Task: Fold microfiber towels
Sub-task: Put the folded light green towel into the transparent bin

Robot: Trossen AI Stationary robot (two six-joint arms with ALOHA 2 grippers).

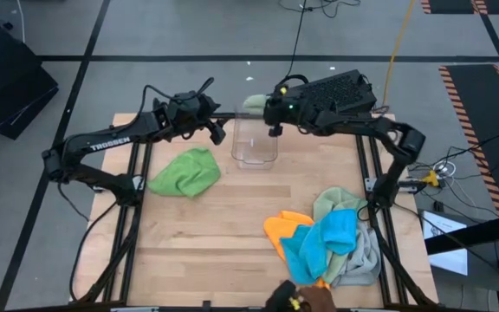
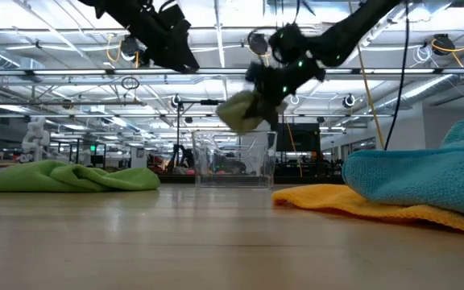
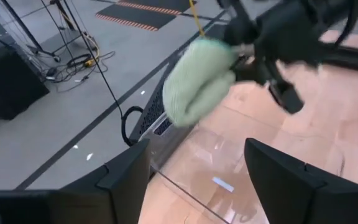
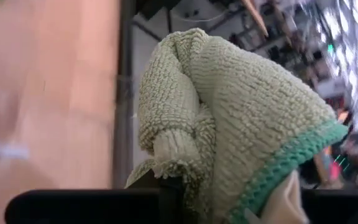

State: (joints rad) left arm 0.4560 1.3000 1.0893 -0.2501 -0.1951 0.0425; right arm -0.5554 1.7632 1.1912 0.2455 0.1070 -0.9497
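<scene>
Worktop [image 1: 197, 251] of pale wood carries everything, with a heap of cloths at its near right: a blue towel [image 1: 329, 238] on top, an orange towel [image 1: 281, 227] poking out to the left, a light grey towel [image 1: 369, 257] at the right edge and another sage towel [image 1: 336, 201] at the far side. A bright green towel [image 1: 185, 172] lies crumpled alone on the left, its long axis running left to right. A clear plastic bin [image 1: 255, 140] stands at the far middle.

The right tool [image 1: 267, 107] is clamped shut on a bunched sage green towel [image 1: 253, 104], held in the air above the bin's far rim. The low view shows this bundle [image 2: 244, 111] hanging clear of the bin [image 2: 232, 159], which the overhead view cannot tell. The right wrist view adds a brighter green stitched edge [image 4: 291, 158].

The left tool [image 1: 217, 134] hovers just left of the bin, its fingers [image 3: 126, 177] spread wide and holding nothing.
</scene>
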